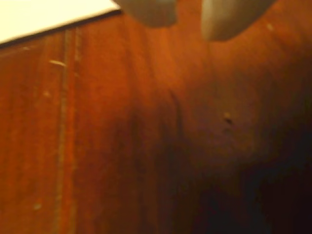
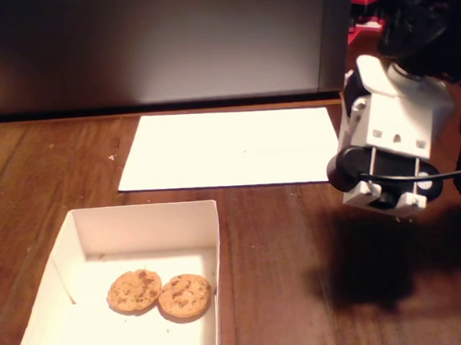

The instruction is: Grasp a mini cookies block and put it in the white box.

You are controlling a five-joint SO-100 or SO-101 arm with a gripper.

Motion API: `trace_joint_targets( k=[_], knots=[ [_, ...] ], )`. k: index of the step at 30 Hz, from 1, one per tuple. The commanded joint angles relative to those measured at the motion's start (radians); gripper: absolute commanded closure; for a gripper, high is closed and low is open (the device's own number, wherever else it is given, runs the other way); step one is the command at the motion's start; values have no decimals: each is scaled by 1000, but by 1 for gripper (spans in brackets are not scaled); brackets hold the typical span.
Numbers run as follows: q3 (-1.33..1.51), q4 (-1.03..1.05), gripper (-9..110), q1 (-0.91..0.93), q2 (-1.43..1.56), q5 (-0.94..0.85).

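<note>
Tool: in my wrist view I see two pale, blurred fingertips at the top edge with a strip of bare wood between them; tool is released and holds nothing.
Tool, fixed view: I see the white arm housing at the right, above the worktop, with a dark shadow under it; the fingertips themselves I can make out at the arm's lower end.
Cookies: I count two, round, golden-brown with dark chips, lying flat; left cookie and right cookie touch edge to edge.
Where they are: both inside the box, on its floor, about midway along it and toward its right wall.
Box: white box of thin card, shallow, low upright walls, at lower left of the fixed view, running off the bottom edge; apart from the two cookies I see only bare white floor.
Paper: flat white sheet beyond the box, near the back of the worktop, well apart from the cookies; a white corner at the top left of my wrist view is probably the same sheet.
Worktop: reddish-brown wood with visible grain and a few pale specks.
Writing: I can read none on box, sheet or arm.
Backdrop: grey panel behind the worktop.
</note>
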Motion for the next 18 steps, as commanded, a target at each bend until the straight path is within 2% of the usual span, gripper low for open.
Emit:
trace_joint_targets(
  k=[1,9,18],
  knots=[
    [69,-12,101,15,193,-31],
    [218,107,102,23,523,-81],
    [273,133,102,15,581,-61]
  ],
)
